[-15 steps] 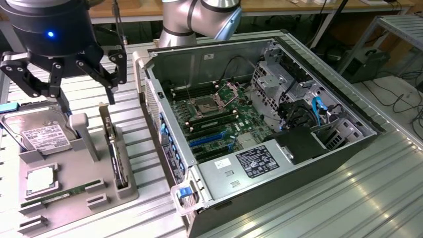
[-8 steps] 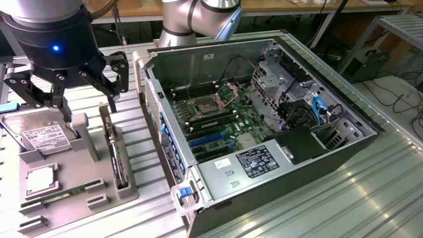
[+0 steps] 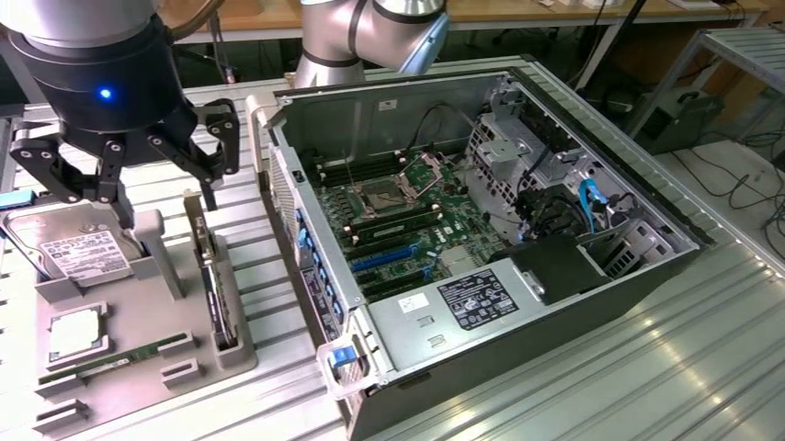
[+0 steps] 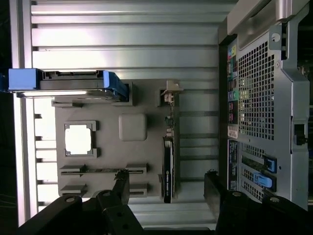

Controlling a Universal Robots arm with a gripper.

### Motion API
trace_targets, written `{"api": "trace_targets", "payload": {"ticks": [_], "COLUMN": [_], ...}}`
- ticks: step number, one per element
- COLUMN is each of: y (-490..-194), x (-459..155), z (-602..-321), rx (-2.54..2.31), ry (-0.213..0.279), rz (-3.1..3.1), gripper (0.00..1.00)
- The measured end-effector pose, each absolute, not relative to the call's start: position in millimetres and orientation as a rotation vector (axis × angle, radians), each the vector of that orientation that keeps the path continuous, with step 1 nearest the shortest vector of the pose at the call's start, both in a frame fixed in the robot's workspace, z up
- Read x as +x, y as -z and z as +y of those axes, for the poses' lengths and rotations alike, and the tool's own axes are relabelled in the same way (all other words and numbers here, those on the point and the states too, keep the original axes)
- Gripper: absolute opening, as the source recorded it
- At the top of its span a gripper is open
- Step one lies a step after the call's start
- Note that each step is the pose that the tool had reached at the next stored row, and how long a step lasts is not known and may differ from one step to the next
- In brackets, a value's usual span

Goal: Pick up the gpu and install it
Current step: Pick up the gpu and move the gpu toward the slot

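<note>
Hand [image 3: 165,197] hovers spread apart over the gpu [image 3: 216,285], stood edge-up in a holder [image 3: 142,322] at nine o'clock of the case [image 3: 368,115], seemingly for straddling.

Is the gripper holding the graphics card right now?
No, the open gripper hangs above the gray tray, where the gpu stands on edge in its slot.
</note>
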State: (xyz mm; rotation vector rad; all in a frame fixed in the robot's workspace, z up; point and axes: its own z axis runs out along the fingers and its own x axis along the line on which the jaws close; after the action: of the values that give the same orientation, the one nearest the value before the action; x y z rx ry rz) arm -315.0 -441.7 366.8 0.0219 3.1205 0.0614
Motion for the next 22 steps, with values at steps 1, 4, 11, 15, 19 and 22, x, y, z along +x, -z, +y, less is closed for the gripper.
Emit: {"api": "trace_targets", "payload": {"ticks": [1, 4, 11, 15, 19, 22], "y": [-366, -363, -356, -353, -350, -347], "x": [-315, -315, -315, -315, -315, -315], "z": [-442, -442, -442, -442, -442, -442], "rx": [0.022, 0.022, 0.022, 0.022, 0.022, 0.022], "ry": [-0.061, -0.061, -0.061, -0.061, -0.061, -0.061], "rz": [3.12, 3.121, 3.121, 3.121, 3.121, 3.121], "gripper": [0.72, 0.72, 0.72, 0.72, 0.72, 0.72]}}
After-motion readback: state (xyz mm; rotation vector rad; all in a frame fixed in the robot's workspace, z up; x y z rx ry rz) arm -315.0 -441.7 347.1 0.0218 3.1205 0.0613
